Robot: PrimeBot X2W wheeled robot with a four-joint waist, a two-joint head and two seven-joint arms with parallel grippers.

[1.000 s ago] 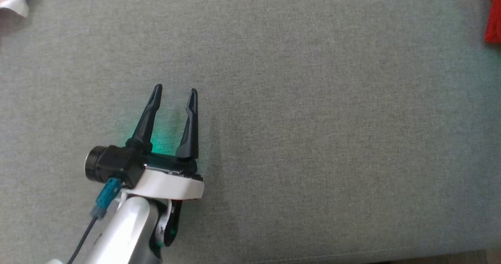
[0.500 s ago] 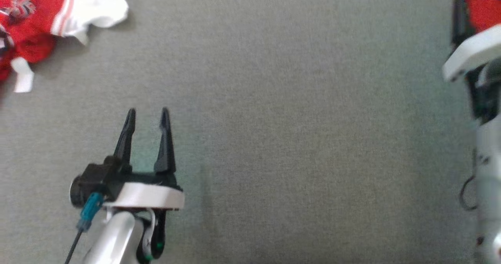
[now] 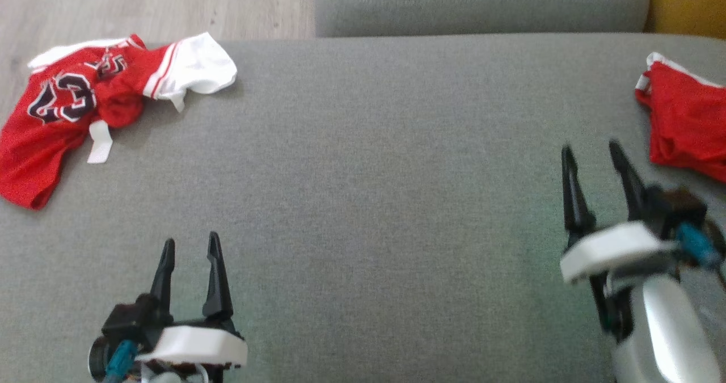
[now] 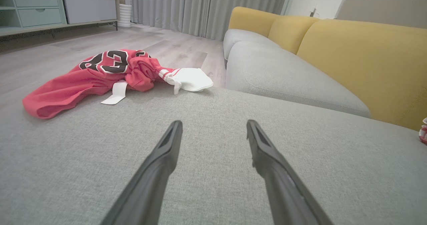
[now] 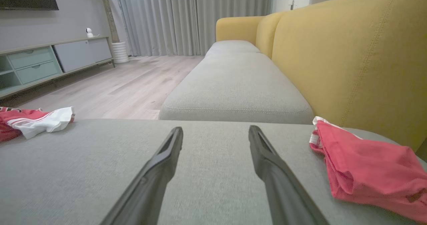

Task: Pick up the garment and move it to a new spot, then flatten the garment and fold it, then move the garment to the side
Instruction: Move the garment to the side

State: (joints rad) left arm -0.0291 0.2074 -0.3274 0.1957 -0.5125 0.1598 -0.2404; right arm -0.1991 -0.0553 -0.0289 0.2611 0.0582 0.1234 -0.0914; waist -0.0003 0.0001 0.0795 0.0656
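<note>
A crumpled red and white jersey with the number 23, the garment (image 3: 62, 110) (image 4: 90, 78), lies at the far left corner of the grey cushion (image 3: 363, 201); its white sleeve (image 5: 46, 121) shows at the left of the right wrist view. My left gripper (image 3: 190, 238) (image 4: 214, 123) hovers open and empty well short of it, to its near right. My right gripper (image 3: 589, 145) (image 5: 216, 128) is open and empty at the right. Just right of it lies a second, folded red garment (image 3: 689, 127) (image 5: 363, 165).
The cushion's left and far edges drop to a wooden floor (image 3: 153, 3). A second grey seat cushion (image 3: 482, 3) (image 5: 233, 85) continues beyond. A yellow sofa backrest (image 5: 350, 61) (image 4: 367, 61) runs along the right. A cabinet (image 4: 40, 8) stands far across the room.
The head camera has swung, so the whole picture has shifted: both garments and the right gripper have come into view. Both grippers stay open.
</note>
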